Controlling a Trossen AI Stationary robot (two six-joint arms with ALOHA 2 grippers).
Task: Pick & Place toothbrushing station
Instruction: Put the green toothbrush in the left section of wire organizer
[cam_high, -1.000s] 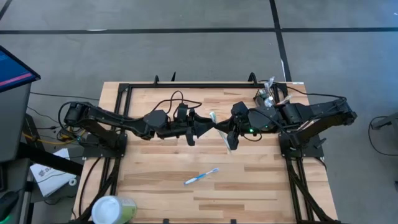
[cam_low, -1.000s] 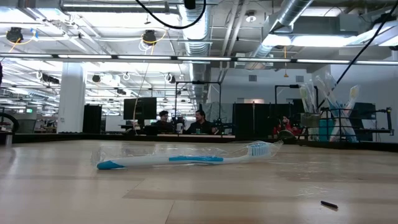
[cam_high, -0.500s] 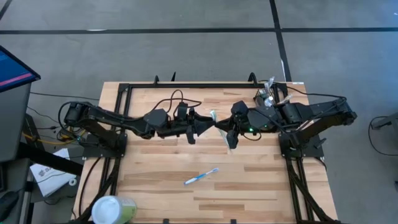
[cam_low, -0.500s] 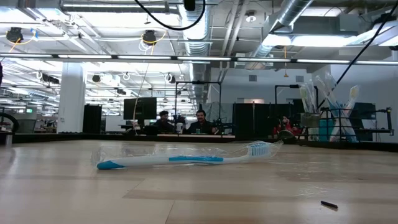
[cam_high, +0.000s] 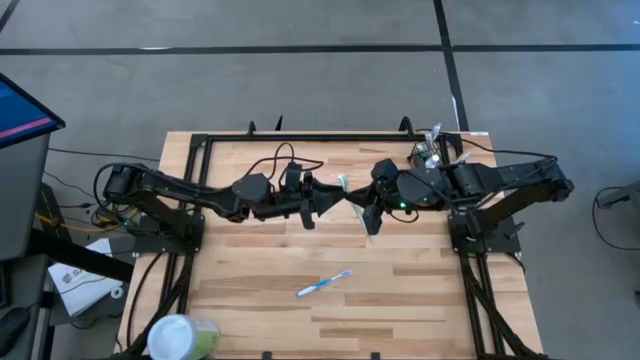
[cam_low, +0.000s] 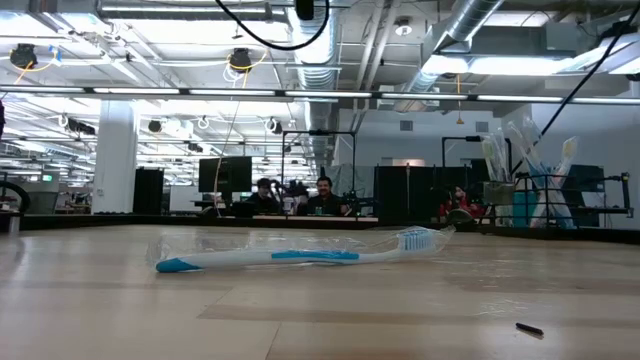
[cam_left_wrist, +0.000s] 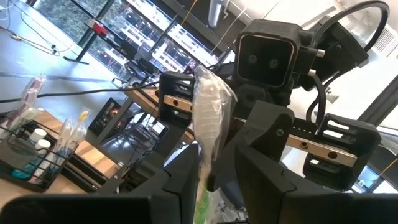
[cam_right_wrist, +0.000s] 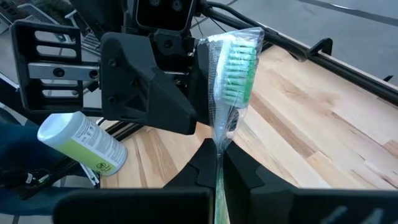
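Note:
A wrapped toothbrush with green bristles (cam_high: 352, 205) hangs above the table's middle between my two grippers. My right gripper (cam_high: 360, 207) is shut on it; the brush head (cam_right_wrist: 236, 65) stands above its fingers. My left gripper (cam_high: 335, 200) comes from the left and is open. Its fingers (cam_left_wrist: 183, 180) stand on either side of the brush (cam_left_wrist: 207, 118), with a dark gap on one side. The small black holder (cam_high: 432, 155) stands at the table's far right with several wrapped brushes in it. It also shows in the low view (cam_low: 530, 195). My right gripper pinches the wrapped toothbrush's handle (cam_right_wrist: 219, 146) between its two fingers, below the bristle head. The fingers come slanting down from the table's right and lie across the brush. The brush is lifted clear of the table, its head end toward the far edge.
A blue wrapped toothbrush (cam_high: 324, 284) lies on the table toward the near edge and shows in the low view (cam_low: 300, 256). A pale-green cup with a white lid (cam_high: 180, 337) stands at the near left corner. People sit far behind the table (cam_low: 290, 195).

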